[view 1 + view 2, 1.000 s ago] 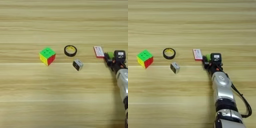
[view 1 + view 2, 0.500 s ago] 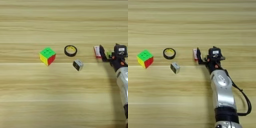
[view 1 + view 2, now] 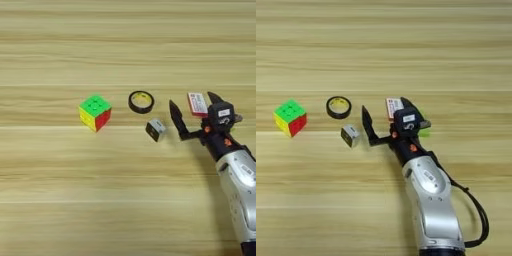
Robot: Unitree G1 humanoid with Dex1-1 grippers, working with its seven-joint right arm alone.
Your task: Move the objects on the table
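On the wood-grain table (image 3: pixel 60 200) a multicoloured puzzle cube (image 3: pixel 95 112) sits at the left, green face up. A small white cube with a black face (image 3: pixel 155 129) lies near the middle. My right gripper (image 3: pixel 191 100) is open, its two black fingers spread wide. The left finger (image 3: pixel 176 119) stands just right of the small cube, apart from it. A sliver of the light-green block (image 3: pixel 425 133) shows past the gripper's right side; the rest is hidden under the wrist.
A black tape ring (image 3: pixel 141 101) lies just above and left of the small cube. A flat red-and-white card (image 3: pixel 197 104) lies on the table, seen between the spread fingers. My silver forearm (image 3: pixel 431 200) comes in from the bottom right.
The gripper has moved left toward the small white cube and its fingers have spread wide apart. The cubes, ring and card have stayed in place.
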